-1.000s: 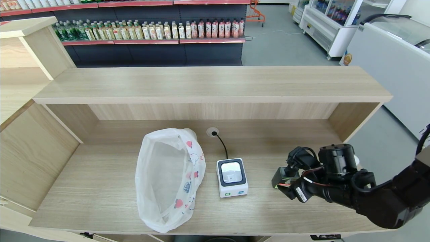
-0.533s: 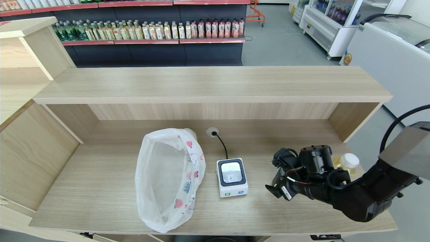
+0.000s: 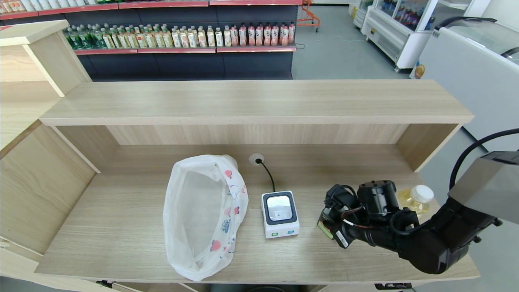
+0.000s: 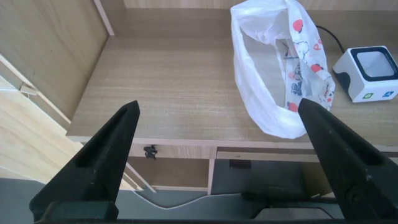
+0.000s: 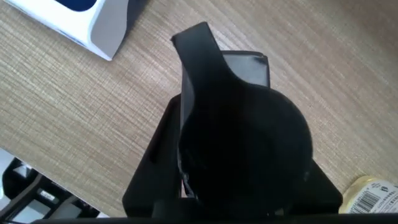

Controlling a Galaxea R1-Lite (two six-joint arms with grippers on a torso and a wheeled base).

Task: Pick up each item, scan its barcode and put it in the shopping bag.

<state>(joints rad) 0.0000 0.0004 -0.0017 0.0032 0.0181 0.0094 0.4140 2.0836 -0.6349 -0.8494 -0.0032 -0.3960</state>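
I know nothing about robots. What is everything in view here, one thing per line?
shopping bag: one, white with red prints, open on the counter's left part
scanner: one, white with a dark window, right of the bag
cable: one, black, running from the scanner to a hole in the counter
bottle: one, yellowish with a white cap, on the counter's right end
box: one, dark, in the right gripper
counter: one, light wood
shelf bottles: many, in a row behind the counter
left gripper: black, open
right gripper: black, shut on the box
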